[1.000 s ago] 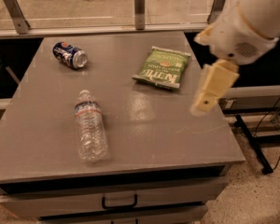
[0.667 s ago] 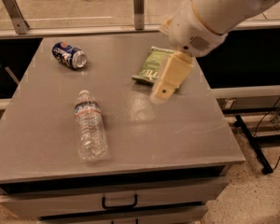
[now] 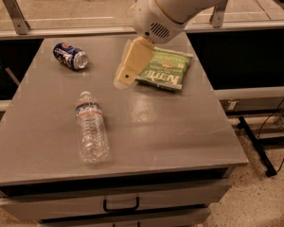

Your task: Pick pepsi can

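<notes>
1. While the pepsi can (image 3: 70,56) lies on its side in the upper left of the grey table (image 3: 180,126), the gripper (image 3: 131,65) hangs over the upper middle of the tabletop, to the right of the can and well apart from it
2. The can is dark blue, with its silver end turned toward the lower right of the frame and its round red, white and blue logo showing near the other end; nothing touches it
3. The gripper shows as 1 cream-coloured slab pointing down and to the left from the large white arm (image 3: 175,6) that fills the top middle of the frame
4. From this side I cannot tell whether the gripper is open or closed; no object shows in its hold, and a pale reflection sits on the table just under its tip
5. A green snack bag (image 3: 164,69) lies flat in the upper right part of the table, just right of the gripper, whose slab overlaps the bag's left edge in the frame
6. A clear plastic water bottle (image 3: 91,126) lies on its side in the lower left-middle of the table, cap toward the top of the frame and a label band just below the cap; it is below the can and well apart from it
7. Under the table's front edge, at the bottom of the frame, a drawer front carries 1 dark handle (image 3: 120,205)
8. At the right edge a black cable (image 3: 274,122) runs down to the speckled floor
</notes>
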You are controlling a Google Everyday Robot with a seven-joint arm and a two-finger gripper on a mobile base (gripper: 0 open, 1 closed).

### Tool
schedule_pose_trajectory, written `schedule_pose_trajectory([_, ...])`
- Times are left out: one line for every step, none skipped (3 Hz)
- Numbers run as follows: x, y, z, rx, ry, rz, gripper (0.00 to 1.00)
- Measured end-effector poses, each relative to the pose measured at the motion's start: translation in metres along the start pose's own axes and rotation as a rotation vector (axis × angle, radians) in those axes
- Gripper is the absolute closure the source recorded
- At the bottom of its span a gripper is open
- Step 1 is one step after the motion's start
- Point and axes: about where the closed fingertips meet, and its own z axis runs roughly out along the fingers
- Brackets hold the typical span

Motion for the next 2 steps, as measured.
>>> schedule_pose_trajectory([-0.002,-0.014,0.016,0.035,-0.039,0.038,0.00])
schedule_pose_trajectory([-0.009,-0.056,0.073,0.083,-0.106,0.115,0.00])
